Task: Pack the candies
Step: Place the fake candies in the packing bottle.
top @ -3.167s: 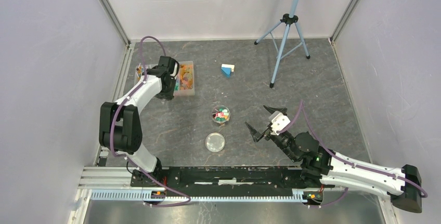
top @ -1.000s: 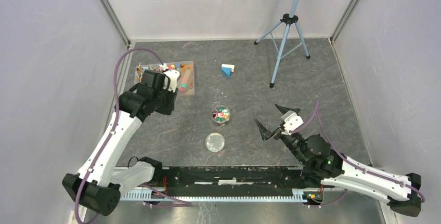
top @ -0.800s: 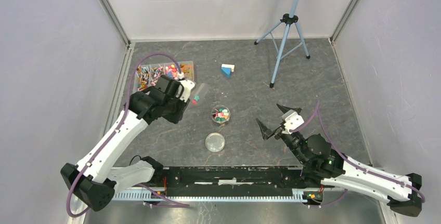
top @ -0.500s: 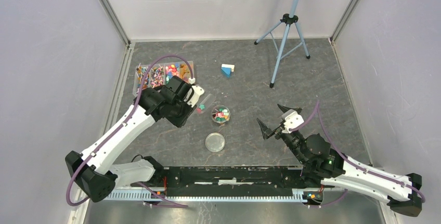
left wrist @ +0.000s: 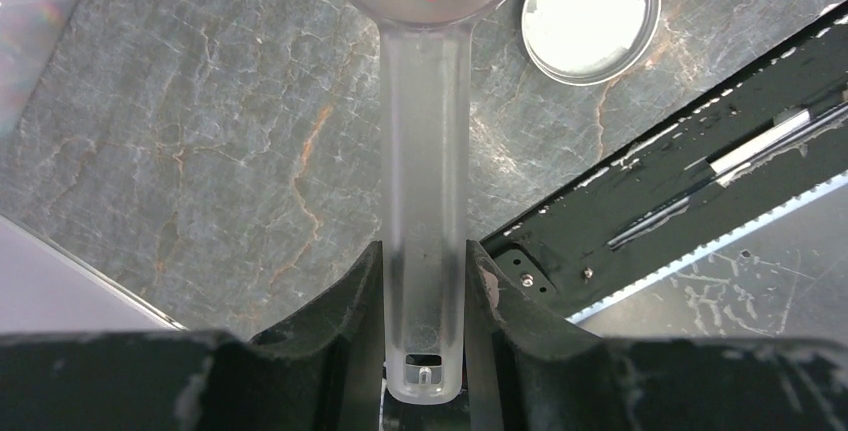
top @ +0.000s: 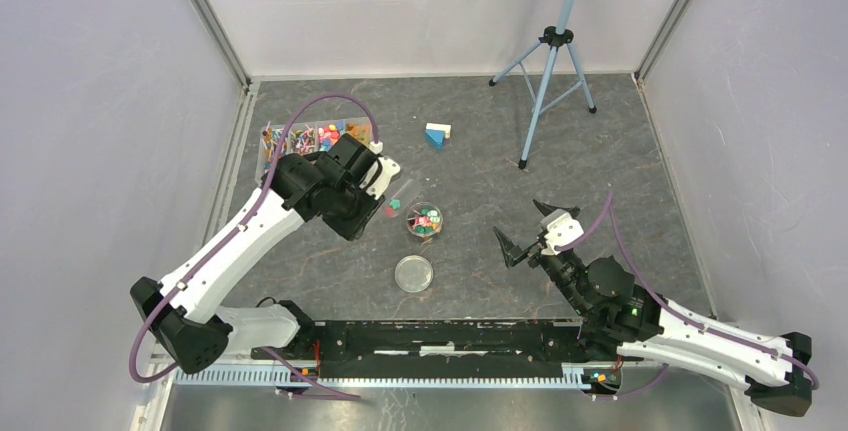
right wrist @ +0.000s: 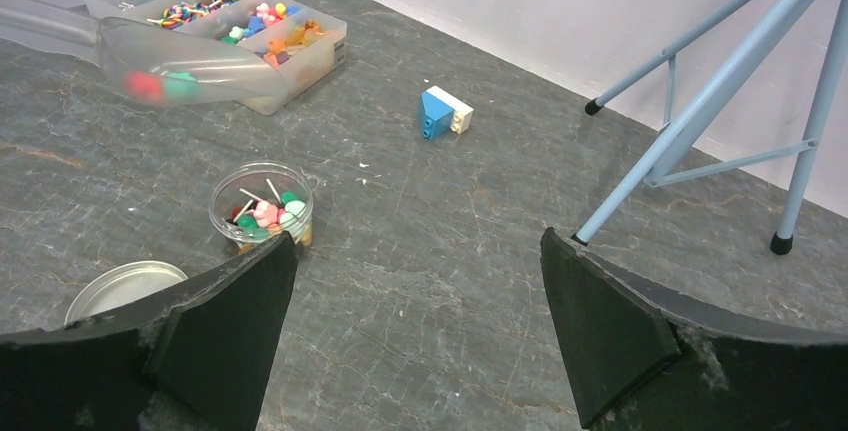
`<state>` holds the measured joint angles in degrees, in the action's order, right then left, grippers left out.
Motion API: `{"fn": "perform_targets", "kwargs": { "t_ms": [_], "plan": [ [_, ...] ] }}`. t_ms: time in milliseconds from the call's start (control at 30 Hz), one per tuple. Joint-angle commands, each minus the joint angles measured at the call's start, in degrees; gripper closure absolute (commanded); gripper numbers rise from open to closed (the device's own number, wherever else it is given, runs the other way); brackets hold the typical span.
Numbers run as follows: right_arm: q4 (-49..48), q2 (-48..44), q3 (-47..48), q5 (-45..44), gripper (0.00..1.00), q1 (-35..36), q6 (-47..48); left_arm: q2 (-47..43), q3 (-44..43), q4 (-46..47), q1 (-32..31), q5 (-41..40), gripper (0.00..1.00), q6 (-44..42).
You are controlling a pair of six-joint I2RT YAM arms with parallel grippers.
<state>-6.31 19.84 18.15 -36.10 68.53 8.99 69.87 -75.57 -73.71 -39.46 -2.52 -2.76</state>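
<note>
— Two fingers [left wrist: 355, 301] of the left hand [left wrist: 425, 276] are clenched on the handle of a clear scoop [left wrist: 425, 151], and look what's riding in the bowl!
— Tiny candies [right wrist: 143, 86], one red, one green, blurred through the plastic from the right wrist. The left wrist shows the red one, knobbly, at the bowl's near end.
— Where's that bowl sitting?
— Out past the fingertips, held above the desk [top: 480, 161], just left of the little round jar [top: 425, 219]. That jar holds a mixed heap of pink, green and white sweets. A round lid [top: 414, 273] lies apart from it, nearer the arm bases.
— And room to move?
— Bare grey desk runs between the jar and the right hand [top: 528, 234], which has its jaws spread wide and grasps nothing. A compartment tray [top: 310, 137] of more sweets sits beyond the left arm, near the left wall. The blue-and-white block [top: 437, 135] and the tripod [top: 552, 61] stand farther back.
</note>
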Motion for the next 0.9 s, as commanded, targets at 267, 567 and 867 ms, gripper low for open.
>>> {"fn": "perform_targets", "kwargs": {
  "t_ms": [267,567,867],
  "plan": [
    [-1.55,-1.15,1.63,-0.78,0.02,0.1,-0.25,2.57,-5.84,-4.05,-4.53,1.73,0.98,8.66],
    [-1.95,-1.82,1.66,-0.65,0.02,0.08,0.41,7.25,-9.57,-7.34,-8.12,-0.76,0.98,12.03],
    [-0.74,-2.96,2.66,-0.29,0.02,0.1,0.68,12.76,-10.62,-11.65,-9.83,-3.28,0.98,16.9]
  ]
}}
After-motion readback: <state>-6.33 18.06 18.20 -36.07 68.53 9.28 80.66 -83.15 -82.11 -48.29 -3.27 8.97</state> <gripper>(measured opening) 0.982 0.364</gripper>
